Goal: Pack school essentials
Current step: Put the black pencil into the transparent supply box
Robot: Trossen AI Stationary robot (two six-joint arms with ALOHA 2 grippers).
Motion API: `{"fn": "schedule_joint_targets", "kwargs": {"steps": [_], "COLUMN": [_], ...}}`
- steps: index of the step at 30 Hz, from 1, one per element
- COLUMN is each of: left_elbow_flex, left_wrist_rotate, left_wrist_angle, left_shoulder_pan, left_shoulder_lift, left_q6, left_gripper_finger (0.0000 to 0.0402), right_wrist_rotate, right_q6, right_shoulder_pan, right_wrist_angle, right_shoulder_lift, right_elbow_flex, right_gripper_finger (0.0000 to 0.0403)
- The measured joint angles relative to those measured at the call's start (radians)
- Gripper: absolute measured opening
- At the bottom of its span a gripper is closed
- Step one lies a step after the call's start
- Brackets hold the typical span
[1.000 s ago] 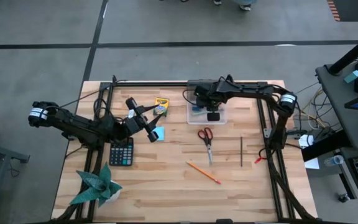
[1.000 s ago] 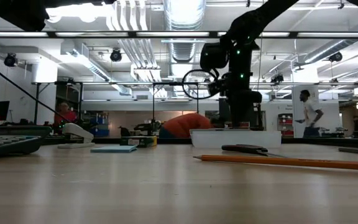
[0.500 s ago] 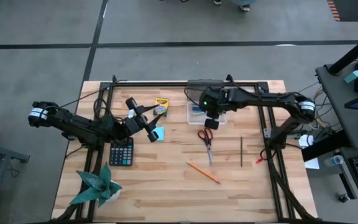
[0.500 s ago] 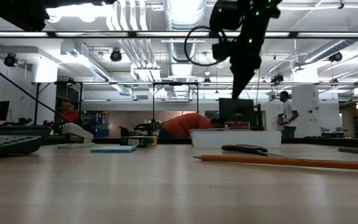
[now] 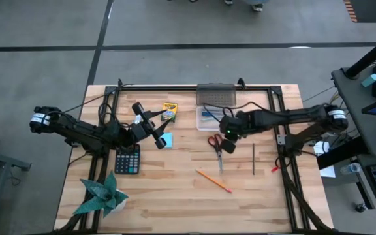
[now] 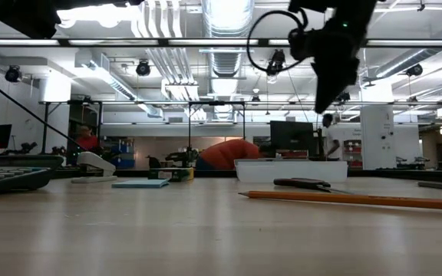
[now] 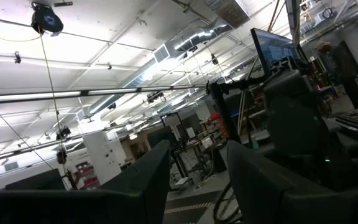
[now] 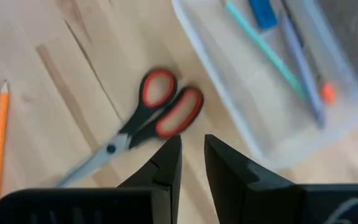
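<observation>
Red-handled scissors (image 5: 217, 149) lie flat on the table just near of a clear box (image 5: 204, 124), which holds a teal pencil (image 8: 253, 34), a blue eraser (image 8: 263, 12) and a pen. My right gripper (image 5: 227, 141) hovers above the scissors' handles (image 8: 166, 102), a little open and empty. An orange pencil (image 5: 214, 181) and a thin dark pencil (image 5: 253, 158) lie on the table. My left gripper (image 5: 156, 138) waits open and empty beside the light-blue note pad (image 5: 168, 140) and the crayon box (image 5: 169, 111).
A black calculator (image 5: 127, 159) and a green folded-paper plant (image 5: 100, 194) sit at the near left. The arms' black frame rails (image 5: 281, 140) run along both sides. Bare wood shows between the pencils and the near edge.
My right gripper has risen out of the clear box and gone toward the table's near edge, and now hangs above the scissors' handles. The things on the table have stayed in place.
</observation>
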Motion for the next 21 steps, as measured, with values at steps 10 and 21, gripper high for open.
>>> {"fn": "schedule_joint_targets", "kwargs": {"steps": [10,21], "left_elbow_flex": [0.000,0.000], "left_wrist_rotate": [-0.001,-0.001], "left_wrist_angle": [0.000,-0.001], "left_shoulder_pan": [0.000,0.000], "left_shoulder_lift": [0.000,0.000], "left_q6": [-0.002,-0.002], "left_gripper_finger": [0.0141,0.0141], "right_wrist_rotate": [-0.134,-0.206], "right_q6": [0.331,0.617], "right_shoulder_pan": [0.013,0.024], "right_wrist_angle": [0.000,-0.002], "right_shoulder_lift": [-0.124,-0.198], "right_elbow_flex": [-0.229,-0.457], "right_gripper_finger": [0.0061,0.0061]}}
